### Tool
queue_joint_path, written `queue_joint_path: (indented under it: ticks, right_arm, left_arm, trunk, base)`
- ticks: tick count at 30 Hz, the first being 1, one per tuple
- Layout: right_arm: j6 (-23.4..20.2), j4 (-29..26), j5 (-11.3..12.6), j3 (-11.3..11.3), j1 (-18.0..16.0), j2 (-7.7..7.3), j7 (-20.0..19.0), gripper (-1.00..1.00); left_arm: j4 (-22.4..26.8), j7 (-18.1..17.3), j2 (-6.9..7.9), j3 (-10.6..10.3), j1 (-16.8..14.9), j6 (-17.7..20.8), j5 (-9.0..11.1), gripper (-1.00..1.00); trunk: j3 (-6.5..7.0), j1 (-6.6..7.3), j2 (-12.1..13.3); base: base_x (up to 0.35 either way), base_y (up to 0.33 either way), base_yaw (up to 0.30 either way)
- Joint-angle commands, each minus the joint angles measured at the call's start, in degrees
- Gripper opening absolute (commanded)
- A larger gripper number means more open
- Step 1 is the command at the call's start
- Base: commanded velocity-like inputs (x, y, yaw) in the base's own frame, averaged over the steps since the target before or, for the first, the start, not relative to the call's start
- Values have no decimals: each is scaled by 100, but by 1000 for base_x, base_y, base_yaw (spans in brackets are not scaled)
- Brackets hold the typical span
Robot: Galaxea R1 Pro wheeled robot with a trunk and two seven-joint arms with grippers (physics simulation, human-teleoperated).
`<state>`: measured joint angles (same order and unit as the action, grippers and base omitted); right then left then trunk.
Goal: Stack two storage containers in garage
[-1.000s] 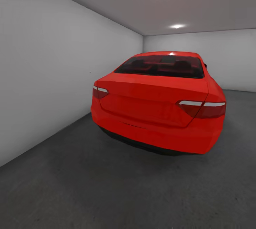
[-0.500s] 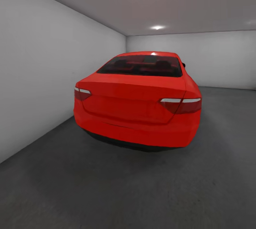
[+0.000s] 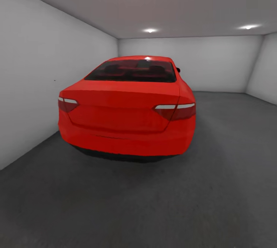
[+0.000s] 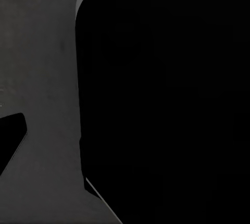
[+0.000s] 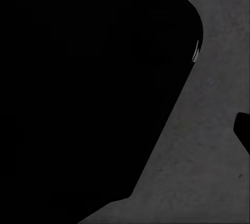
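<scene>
Containers: unseen here, whereabouts unknown.
Garage floor: bare grey concrete, nothing stacked.
Red car: parked ahead, beside left wall.
Hands: grip state impossible to tell.
Progress: judged in garage; placing and stacking left.

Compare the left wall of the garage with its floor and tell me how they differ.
The left wall is pale grey and smooth; the floor is dark grey and speckled. The wall stands upright beside the red car, apart from it; the floor lies flat and carries the car. Both are bare, plain surfaces that meet along one straight edge.
</scene>
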<state>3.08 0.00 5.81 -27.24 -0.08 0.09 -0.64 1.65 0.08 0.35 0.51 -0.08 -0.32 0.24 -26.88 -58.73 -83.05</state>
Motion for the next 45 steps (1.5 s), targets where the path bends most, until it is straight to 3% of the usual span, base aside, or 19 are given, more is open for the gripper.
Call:
queue_joint_path:
  ticks: [1,45]
  right_arm:
    - [17,0,60,-44,-1,0,-7,100]
    - [16,0,89,-44,-1,0,-7,100]
  left_arm:
    - [2,1,0,4,-1,-3,2,100]
    - [2,-10,0,-24,-1,3,-14,100]
  trunk:
    - [-4,0,-2]
    - [-4,0,-2]
  base:
    - [0,0,-293]
    - [23,0,-290]
